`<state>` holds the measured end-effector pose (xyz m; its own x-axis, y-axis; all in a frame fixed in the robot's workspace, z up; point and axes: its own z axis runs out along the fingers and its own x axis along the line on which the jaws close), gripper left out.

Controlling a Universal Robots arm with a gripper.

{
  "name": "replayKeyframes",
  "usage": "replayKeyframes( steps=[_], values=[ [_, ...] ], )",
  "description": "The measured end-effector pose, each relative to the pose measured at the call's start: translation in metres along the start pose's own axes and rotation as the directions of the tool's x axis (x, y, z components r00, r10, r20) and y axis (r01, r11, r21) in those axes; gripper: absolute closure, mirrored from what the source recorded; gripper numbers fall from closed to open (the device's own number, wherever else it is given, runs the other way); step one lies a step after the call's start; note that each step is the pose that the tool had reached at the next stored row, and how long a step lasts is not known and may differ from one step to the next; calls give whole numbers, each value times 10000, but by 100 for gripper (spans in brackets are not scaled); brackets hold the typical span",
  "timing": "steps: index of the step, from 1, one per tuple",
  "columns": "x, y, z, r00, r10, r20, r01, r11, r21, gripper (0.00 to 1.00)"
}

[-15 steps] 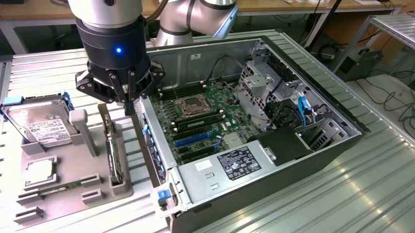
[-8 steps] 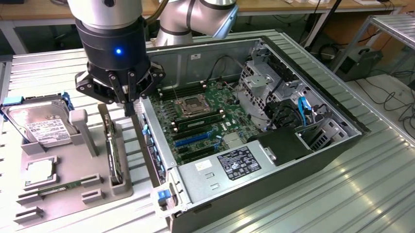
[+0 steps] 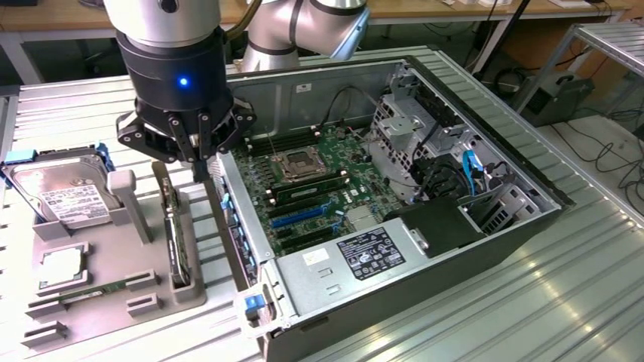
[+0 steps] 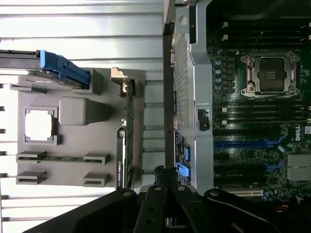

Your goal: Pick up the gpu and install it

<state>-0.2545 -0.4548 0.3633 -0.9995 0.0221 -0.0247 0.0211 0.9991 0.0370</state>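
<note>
One robot arm (image 3: 302,30); one gripper (image 3: 201,172) on it; one open computer case (image 3: 483,249) on the surface; one motherboard (image 3: 322,188) inside; one CPU socket (image 3: 300,162); one power supply (image 3: 352,260) with one label; one grey tray (image 3: 105,253) beside the case; on the tray: one gpu (image 3: 176,241) standing on edge, one hard drive (image 3: 60,192), one processor chip (image 3: 62,264), one memory stick (image 3: 96,290); memory sticks fitted on the motherboard too small to count.
</note>
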Motion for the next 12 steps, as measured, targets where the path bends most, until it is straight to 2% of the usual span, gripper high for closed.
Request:
replayKeyframes(
  steps=[12],
  values=[
    [9,-25,8,10000,0,0,0,10000,0,89]
  ],
)
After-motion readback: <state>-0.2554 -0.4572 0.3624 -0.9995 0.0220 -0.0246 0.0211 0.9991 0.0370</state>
